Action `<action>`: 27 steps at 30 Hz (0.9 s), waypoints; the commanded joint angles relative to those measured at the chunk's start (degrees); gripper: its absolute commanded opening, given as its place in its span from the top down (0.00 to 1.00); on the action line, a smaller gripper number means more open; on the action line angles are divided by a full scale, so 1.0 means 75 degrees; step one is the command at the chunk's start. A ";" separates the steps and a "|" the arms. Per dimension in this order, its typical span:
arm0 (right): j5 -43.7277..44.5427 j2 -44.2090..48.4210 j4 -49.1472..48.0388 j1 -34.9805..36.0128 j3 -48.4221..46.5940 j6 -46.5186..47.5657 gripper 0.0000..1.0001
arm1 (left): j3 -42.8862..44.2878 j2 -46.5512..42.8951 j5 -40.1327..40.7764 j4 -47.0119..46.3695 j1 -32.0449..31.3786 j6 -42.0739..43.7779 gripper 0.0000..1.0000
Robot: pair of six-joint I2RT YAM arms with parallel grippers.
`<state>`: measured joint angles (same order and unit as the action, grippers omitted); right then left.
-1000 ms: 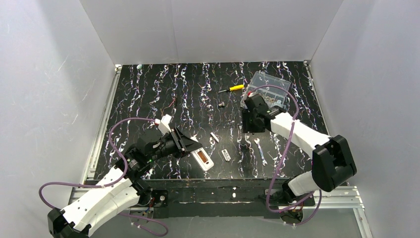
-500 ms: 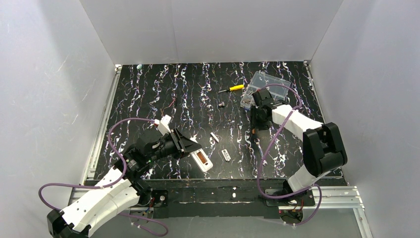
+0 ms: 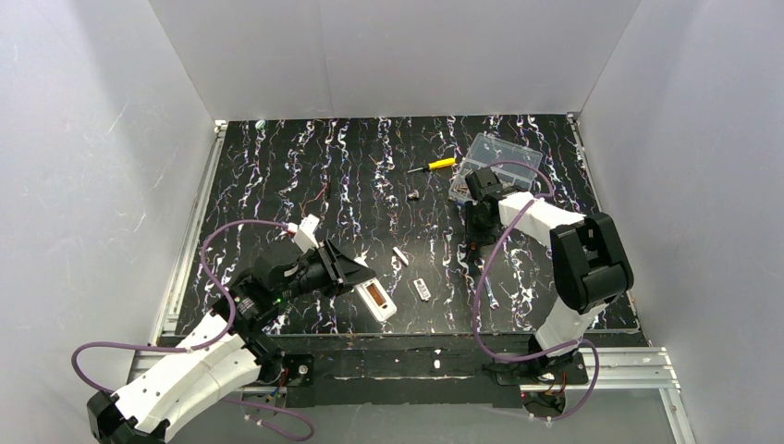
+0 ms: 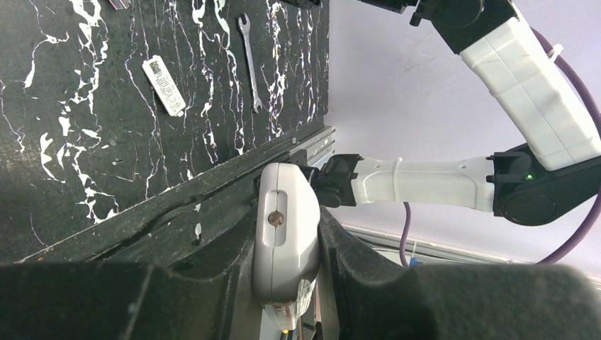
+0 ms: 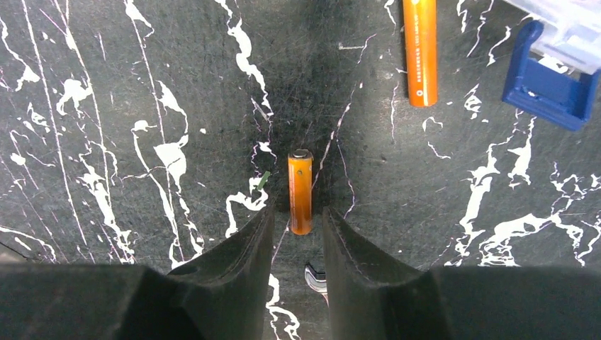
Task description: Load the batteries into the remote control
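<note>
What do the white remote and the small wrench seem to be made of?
Remote control: probably plastic; smooth matte white shell with rounded moulded edges and a recessed screw. Wrench: likely steel; thin, flat, silvery-grey with a dull sheen.

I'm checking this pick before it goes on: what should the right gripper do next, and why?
Probably close the right gripper on the battery. Its fingers straddle the battery's camera-side end with a slim gap on each side, so nothing is gripped yet. The left gripper holds the remote, so a battery is what is needed.
</note>
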<state>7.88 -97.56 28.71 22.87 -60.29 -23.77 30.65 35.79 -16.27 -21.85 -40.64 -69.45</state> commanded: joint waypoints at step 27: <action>-0.0062 0.0291 -0.0120 -0.0026 0.0324 -0.0247 0.76 | 0.0279 -0.0123 0.0049 0.0099 -0.0022 0.0161 1.00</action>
<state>8.71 -97.76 28.29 22.85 -59.13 -25.61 30.89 36.38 -16.19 -21.37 -40.64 -69.30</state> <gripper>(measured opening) 0.257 0.258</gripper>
